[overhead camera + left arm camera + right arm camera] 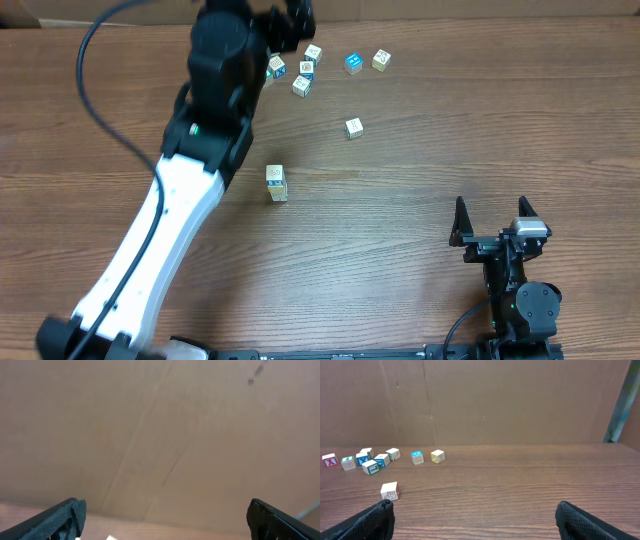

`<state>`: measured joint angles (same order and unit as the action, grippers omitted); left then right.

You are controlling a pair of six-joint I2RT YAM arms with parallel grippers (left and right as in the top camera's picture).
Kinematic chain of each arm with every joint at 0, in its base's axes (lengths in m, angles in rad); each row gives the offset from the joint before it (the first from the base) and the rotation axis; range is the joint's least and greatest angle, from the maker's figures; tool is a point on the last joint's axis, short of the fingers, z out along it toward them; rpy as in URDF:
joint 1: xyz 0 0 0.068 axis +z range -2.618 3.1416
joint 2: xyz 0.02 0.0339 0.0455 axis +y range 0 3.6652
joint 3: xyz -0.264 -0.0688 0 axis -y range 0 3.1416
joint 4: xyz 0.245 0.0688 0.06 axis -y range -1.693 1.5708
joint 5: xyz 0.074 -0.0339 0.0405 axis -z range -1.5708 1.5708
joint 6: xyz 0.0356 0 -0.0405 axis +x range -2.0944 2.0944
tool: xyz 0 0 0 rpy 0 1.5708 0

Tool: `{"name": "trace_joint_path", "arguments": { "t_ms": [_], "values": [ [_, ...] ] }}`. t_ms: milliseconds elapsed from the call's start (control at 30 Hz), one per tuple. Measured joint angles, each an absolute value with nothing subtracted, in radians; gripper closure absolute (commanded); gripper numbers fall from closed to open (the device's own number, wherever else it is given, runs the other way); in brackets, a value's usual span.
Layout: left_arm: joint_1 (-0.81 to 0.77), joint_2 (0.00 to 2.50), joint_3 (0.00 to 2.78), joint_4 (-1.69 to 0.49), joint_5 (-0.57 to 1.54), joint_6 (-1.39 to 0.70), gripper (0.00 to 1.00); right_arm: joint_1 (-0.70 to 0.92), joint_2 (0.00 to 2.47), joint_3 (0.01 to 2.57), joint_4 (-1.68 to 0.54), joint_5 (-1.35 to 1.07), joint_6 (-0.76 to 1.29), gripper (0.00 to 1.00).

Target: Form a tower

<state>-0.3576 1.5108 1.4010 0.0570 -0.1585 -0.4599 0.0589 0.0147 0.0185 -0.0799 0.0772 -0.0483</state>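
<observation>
Tower [277, 183] stands alone mid-worktop [400, 275], a bit left of centre, well apart from the loose cubes [307, 70] scattered along the far edge. Left gripper [165, 514] is raised high above the table, fingers spread wide, nothing between them. Right gripper [492, 215] is near the right end of the near edge, also spread wide and empty.

Left hand [165, 522] spread wide, dark fingertips [62, 517] at both lower corners, creased brown cardboard wall [160, 425] filling the view
</observation>
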Motion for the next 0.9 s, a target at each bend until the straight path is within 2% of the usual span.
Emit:
{"name": "trace_joint_path", "arguments": {
  "t_ms": [333, 733, 900],
  "values": [
    [-0.358, 1.245, 0.957, -0.012, -0.159, -0.46, 0.01, 0.059, 0.015, 0.019, -0.08, 0.077, -0.049, 0.0],
    [-0.355, 0.876, 0.665, 0.06, -0.159, -0.46, 0.01, 0.059, 0.015, 0.019, -0.081, 0.078, -0.049, 0.0],
    [-0.295, 0.733, 0.487, 0.059, -0.158, -0.46, 0.0, 0.059, 0.015, 0.019, -0.081, 0.077, -0.048, 0.0]
  ]
}}
